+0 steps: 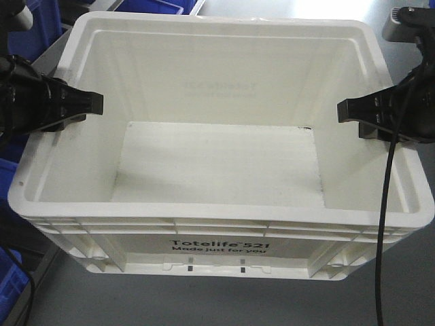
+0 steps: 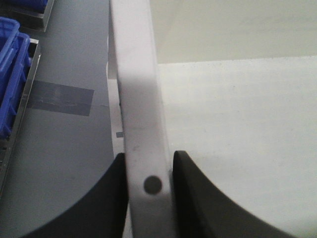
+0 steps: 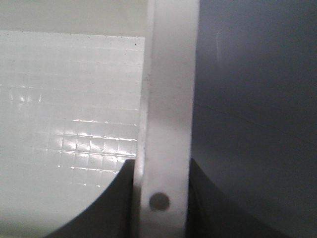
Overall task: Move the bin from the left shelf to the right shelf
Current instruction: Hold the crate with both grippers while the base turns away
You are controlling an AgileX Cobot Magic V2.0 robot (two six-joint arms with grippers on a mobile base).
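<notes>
The bin (image 1: 217, 212), a large white tote printed "Totelife 521", fills the front view, open side up and with nothing inside. My left gripper (image 1: 95, 103) is shut on its left rim, and my right gripper (image 1: 343, 110) is shut on its right rim. In the left wrist view both black fingers of the left gripper (image 2: 148, 159) press the white rim (image 2: 136, 89), one inside and one outside the wall. The right wrist view shows the right gripper (image 3: 161, 164) clamped the same way on the rim (image 3: 171, 74). No shelf under the bin is visible.
Smaller blue bins (image 1: 41, 27) sit at the upper left, and more (image 1: 8, 272) at the lower left. The left wrist view has blue bins (image 2: 10, 64) on a metal rack edge (image 2: 24, 94). Grey floor (image 1: 408, 292) with a dark tape patch (image 2: 59, 97) lies below.
</notes>
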